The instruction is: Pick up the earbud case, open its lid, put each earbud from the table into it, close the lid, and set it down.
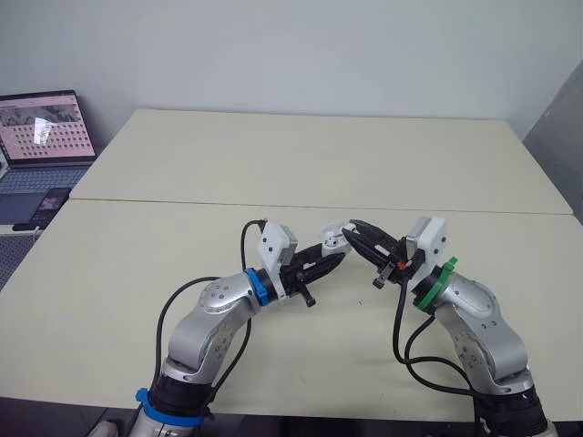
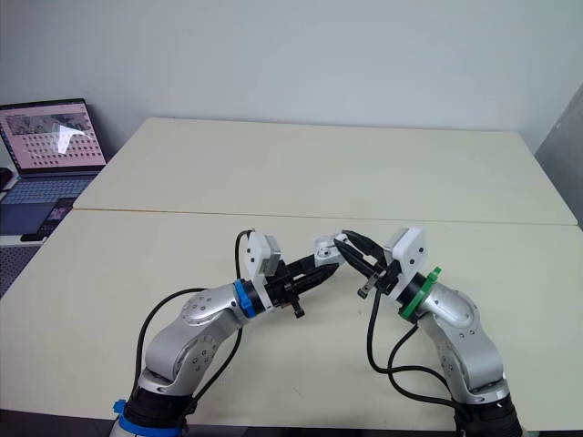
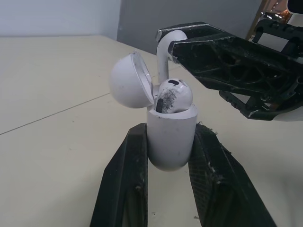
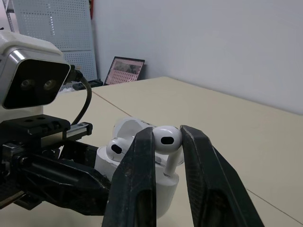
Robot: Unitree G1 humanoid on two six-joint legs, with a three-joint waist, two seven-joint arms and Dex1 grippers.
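Above the near table, my left gripper (image 3: 171,142) is shut on the white earbud case (image 3: 170,135), whose lid (image 3: 130,81) stands hinged open. One earbud (image 3: 173,96) sits in a case slot. My right gripper (image 4: 166,139) is shut on the second white earbud (image 4: 166,138), holding it directly over the case (image 4: 147,182) with its stem pointing down at the free slot. In the head views both grippers meet at the table's middle, the case (image 1: 335,240) between them.
The cream table (image 1: 301,164) has a seam running across its middle, with open surface all around the arms. A laptop (image 1: 41,127) with a lit screen stands off the table's far left. A dark phone (image 1: 46,208) lies beside it.
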